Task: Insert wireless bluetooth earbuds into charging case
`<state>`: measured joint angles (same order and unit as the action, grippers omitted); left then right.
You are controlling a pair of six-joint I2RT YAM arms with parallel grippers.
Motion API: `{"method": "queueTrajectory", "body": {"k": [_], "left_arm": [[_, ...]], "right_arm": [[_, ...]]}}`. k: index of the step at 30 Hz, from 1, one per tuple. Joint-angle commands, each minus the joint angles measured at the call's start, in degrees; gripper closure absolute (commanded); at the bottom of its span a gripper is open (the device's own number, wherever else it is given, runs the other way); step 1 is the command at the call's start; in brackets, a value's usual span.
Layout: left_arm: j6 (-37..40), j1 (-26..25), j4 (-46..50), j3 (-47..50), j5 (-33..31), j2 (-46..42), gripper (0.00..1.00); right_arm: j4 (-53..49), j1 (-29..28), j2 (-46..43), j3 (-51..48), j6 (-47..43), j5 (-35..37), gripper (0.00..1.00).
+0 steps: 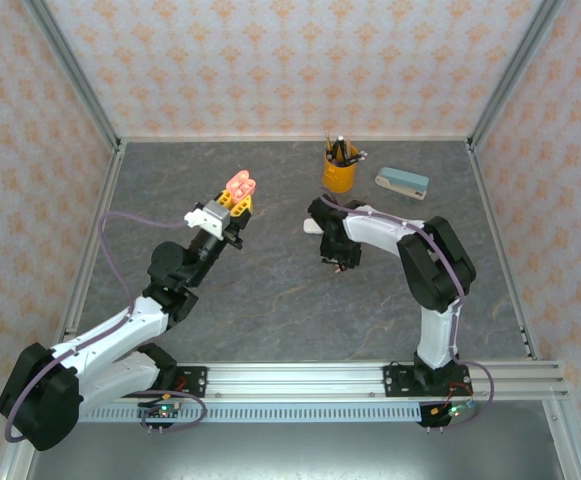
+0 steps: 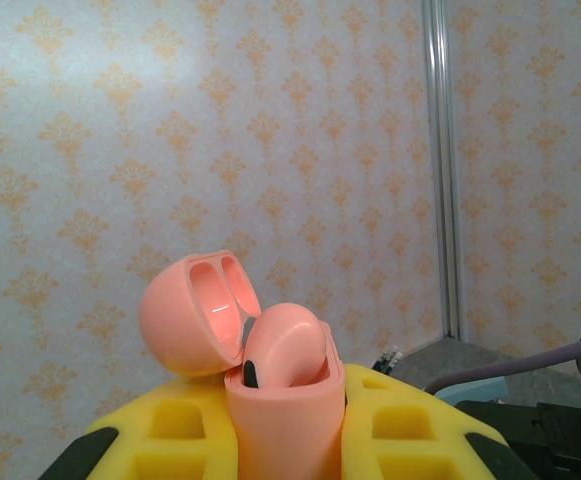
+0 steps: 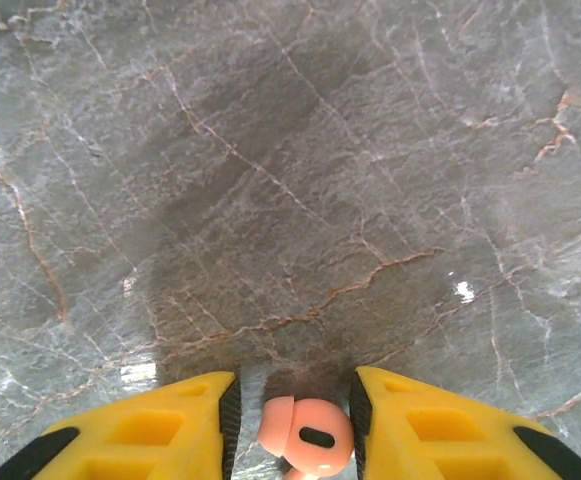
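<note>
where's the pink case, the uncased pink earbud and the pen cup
pink case (image 2: pixel 285 428), left wrist view, front of its base
uncased pink earbud (image 3: pixel 315 433), right wrist view, its rounded body
pen cup (image 1: pixel 338 178), top external view, its orange side

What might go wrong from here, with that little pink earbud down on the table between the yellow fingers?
The pink earbud is small and rounded, so it may pop out from between the fingers of the right gripper when squeezed. The open pink case in the left gripper already holds a second earbud; a clumsy push might knock that loose or miss the opening.
</note>
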<state>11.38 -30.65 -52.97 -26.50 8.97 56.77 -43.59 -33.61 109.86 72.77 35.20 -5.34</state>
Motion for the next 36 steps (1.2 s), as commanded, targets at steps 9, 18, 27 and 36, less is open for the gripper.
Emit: {"method": "queueTrajectory", "body": {"k": [9,18,27,36], "left_arm": [[-0.4,-0.3,-2.2,-0.5,0.3,0.0,1.0],[-0.6,-0.3,-2.2,-0.6,0.3,0.1,1.0],[-0.5,-0.2,-2.2,-0.7,0.3,-0.1,1.0],[-0.7,-0.3,-2.2,-0.7,0.4,0.1,1.0]], "right_arm": [[-1.3,1.4,-0.1,-3.1,-1.2,2.3,0.65],[-1.2,1.4,-3.0,-4.5,-1.2,2.4,0.68],[1.0,1.5,-4.6,-5.3,-6.1,-1.6,0.74],[5.1,1.1,-7.1,-6.6,-14.8,-9.3,0.77]]}}
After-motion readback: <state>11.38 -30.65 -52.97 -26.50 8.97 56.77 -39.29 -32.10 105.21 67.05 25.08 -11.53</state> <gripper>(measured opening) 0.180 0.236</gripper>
